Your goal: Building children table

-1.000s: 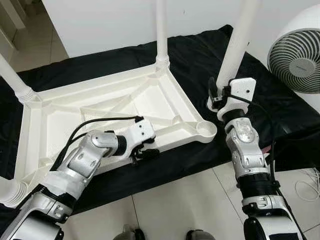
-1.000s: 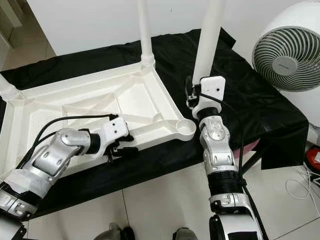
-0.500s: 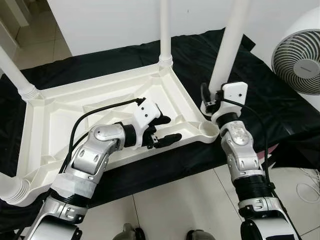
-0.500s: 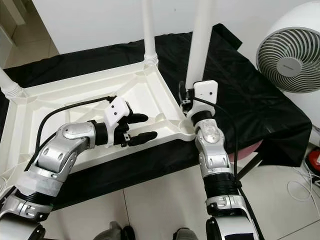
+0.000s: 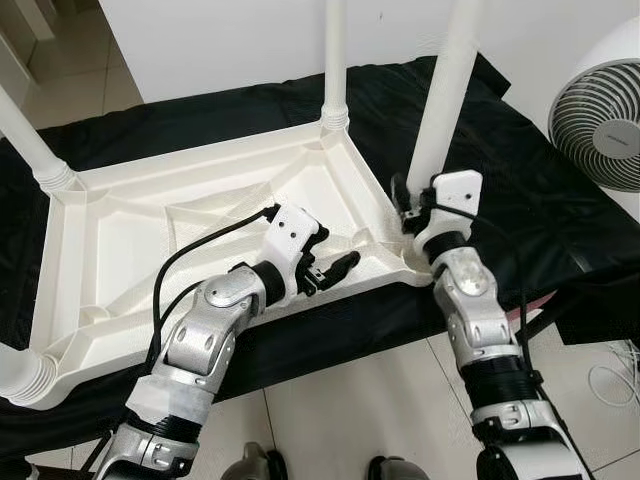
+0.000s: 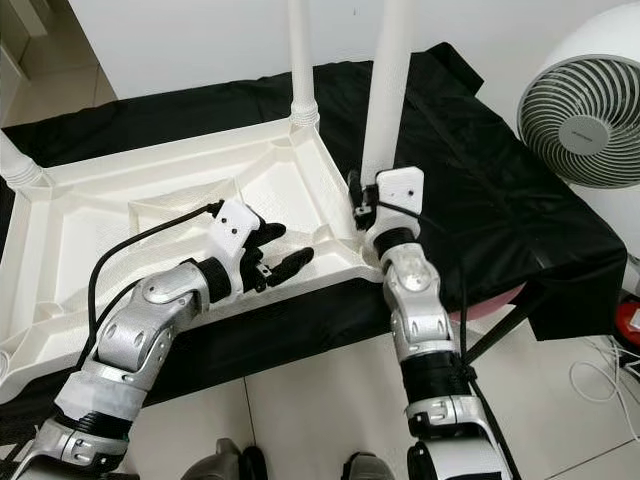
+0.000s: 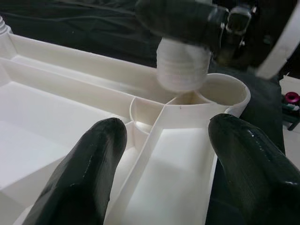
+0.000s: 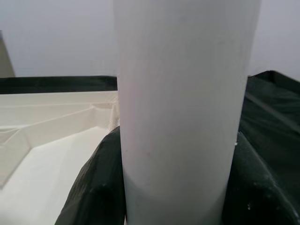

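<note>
Black-draped bench (image 5: 560, 180) under upturned table (image 5: 130, 225), right gripper (image 5: 405, 205) around leg (image 5: 445, 90).

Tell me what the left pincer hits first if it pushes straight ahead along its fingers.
Probably the threaded end of the table leg held by the right pincer, just above the corner socket. The open left pincer points straight at it, though depth is unclear.

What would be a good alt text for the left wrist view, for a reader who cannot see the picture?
A white table leg, held by the right gripper, hangs with its threaded end just above the round corner socket of an upturned white plastic table. The left gripper is open, and its two black fingers frame the ribbed underside near that corner.
</note>
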Controlling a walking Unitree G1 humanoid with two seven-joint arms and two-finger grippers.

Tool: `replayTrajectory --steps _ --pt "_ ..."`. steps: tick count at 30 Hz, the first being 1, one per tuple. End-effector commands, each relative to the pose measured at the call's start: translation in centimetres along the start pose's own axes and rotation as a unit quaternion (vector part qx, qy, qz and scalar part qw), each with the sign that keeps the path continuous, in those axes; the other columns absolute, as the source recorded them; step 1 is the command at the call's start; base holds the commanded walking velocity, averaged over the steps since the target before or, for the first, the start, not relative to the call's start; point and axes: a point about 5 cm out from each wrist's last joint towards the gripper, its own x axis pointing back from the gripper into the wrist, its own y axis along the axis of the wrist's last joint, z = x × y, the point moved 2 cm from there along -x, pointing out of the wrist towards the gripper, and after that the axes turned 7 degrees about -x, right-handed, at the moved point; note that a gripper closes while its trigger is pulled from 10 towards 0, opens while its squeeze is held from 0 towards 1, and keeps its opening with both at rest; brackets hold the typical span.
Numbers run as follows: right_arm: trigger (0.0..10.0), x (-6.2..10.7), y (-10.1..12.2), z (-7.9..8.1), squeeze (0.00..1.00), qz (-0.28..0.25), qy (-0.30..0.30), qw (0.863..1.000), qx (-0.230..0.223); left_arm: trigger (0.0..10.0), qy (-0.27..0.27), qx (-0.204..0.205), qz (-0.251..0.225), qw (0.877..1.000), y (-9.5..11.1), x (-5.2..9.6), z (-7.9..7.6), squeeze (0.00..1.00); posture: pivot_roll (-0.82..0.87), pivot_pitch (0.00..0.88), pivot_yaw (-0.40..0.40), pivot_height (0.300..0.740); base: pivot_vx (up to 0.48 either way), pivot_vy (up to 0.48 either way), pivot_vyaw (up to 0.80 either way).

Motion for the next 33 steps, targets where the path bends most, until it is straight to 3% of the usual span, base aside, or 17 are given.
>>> replayTrajectory --steps 1,11,23,33 --pt "10.0 0.1 0.5 0.7 0.00 -0.007 0.015 1.000 -0.002 10.0 -0.014 -0.002 0.009 1.000 -0.3 0.3 -0.4 0.00 -0.09 0.122 0.064 0.740 0.000 0.000 0.00" --pt "10.0 2.0 0.7 0.9 0.00 -0.008 0.018 1.000 -0.002 10.0 -0.008 -0.005 -0.003 1.000 0.3 0.4 -0.9 0.00 -0.09 0.124 0.055 0.740 0.000 0.000 0.00" --pt "10.0 4.7 -0.5 -1.3 0.00 0.029 -0.015 0.999 0.005 10.0 -0.013 -0.002 -0.004 1.000 0.4 0.8 -1.2 0.00 -0.09 0.117 0.054 0.740 0.000 0.000 0.00" --pt "10.0 5.2 -1.5 -1.2 0.00 0.049 -0.013 0.999 -0.015 10.0 -0.014 -0.003 -0.001 1.000 0.4 0.9 -1.2 0.00 -0.09 0.111 0.055 0.740 0.000 0.000 0.00"
